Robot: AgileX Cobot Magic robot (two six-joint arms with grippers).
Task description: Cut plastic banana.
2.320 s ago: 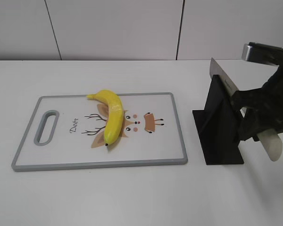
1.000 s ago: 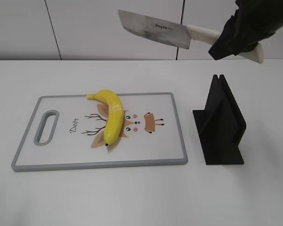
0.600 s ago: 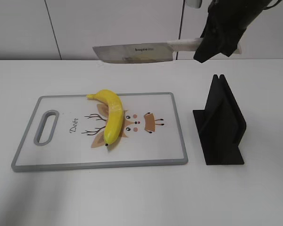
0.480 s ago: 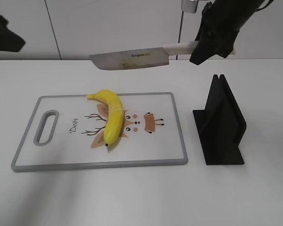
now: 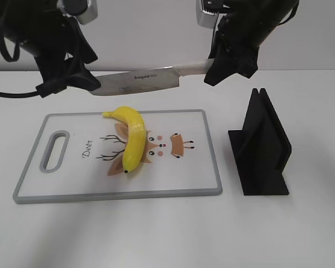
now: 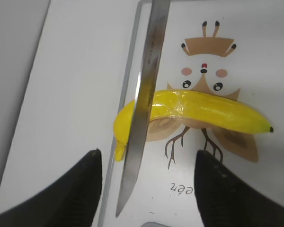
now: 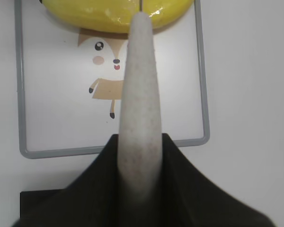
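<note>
Yellow plastic banana (image 5: 132, 138) lies below right claw (image 5: 230, 62) gripping knife (image 5: 139, 81).

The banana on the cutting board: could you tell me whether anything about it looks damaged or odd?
The banana looks whole, but clear wrap or tape seems to band its middle, leaving a wrinkled glossy patch. It lies diagonally on the cutting board, knife above, not touching.

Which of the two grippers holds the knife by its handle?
The right gripper: it clamps the white handle of the knife, while the left gripper is open near the blade tip.
</note>
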